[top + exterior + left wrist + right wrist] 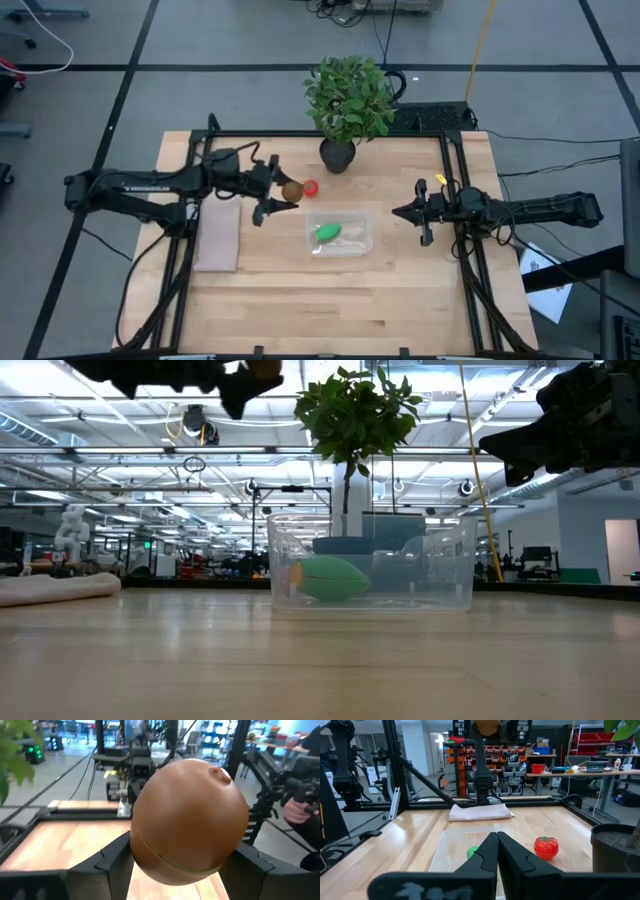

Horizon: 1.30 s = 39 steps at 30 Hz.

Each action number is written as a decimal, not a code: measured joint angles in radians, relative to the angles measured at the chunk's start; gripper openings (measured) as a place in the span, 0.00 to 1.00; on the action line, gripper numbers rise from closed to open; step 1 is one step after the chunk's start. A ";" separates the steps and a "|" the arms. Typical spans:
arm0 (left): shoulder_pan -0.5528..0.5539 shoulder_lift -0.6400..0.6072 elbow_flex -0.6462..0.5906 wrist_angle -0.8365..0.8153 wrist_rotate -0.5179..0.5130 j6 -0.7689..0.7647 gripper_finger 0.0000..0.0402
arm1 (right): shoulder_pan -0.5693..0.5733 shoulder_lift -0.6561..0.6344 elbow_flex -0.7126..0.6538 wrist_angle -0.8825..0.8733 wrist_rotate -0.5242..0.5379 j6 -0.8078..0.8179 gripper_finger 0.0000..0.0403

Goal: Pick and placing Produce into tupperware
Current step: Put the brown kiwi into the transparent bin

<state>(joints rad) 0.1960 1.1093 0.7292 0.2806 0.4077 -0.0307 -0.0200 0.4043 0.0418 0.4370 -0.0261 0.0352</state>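
The brown kiwi (190, 820) sits between the fingers of my left gripper (278, 192), high above the table and just left of the red tomato (311, 187). The tomato (546, 847) rests on the wood beside the potted plant. The clear tupperware (340, 233) stands at mid-table with the green oblong piece (327, 232) lying inside it, also visible through the wall in the low view (330, 577). My right gripper (398, 211) hovers shut to the right of the tupperware, pointing toward it. My left gripper pinches the kiwi's sides (145, 855) between its two fingers (112, 862), one on each flank. The fingers reach roughly level from the table's left. The kiwi is lifted clear of the table, its stem end (220, 772) pointing up.
A leafy potted plant (345, 100) stands at the far edge, behind the tomato. A pale flat slab (218, 235) lies under the left arm. Black frame rails (455, 200) run along the table's sides. Bare wood lies near of the tupperware.
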 joint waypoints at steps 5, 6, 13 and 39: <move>0.018 0.082 0.080 0.015 0.046 0.002 0.60 | 0.000 0.000 0.000 0.004 0.000 -0.016 0.00; 0.021 0.098 0.094 0.014 0.053 0.003 0.60 | 0.000 0.000 0.000 0.005 0.000 -0.020 0.00; 0.033 0.189 0.171 0.000 0.099 0.000 0.60 | 0.000 0.000 0.000 0.008 0.000 -0.022 0.00; 0.033 0.468 0.506 -0.023 0.228 -0.005 0.60 | 0.000 0.000 0.000 0.008 0.000 -0.029 0.00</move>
<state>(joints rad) 0.2287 1.5777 1.2352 0.2574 0.6356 -0.0353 -0.0200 0.4046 0.0418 0.4446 -0.0261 0.0067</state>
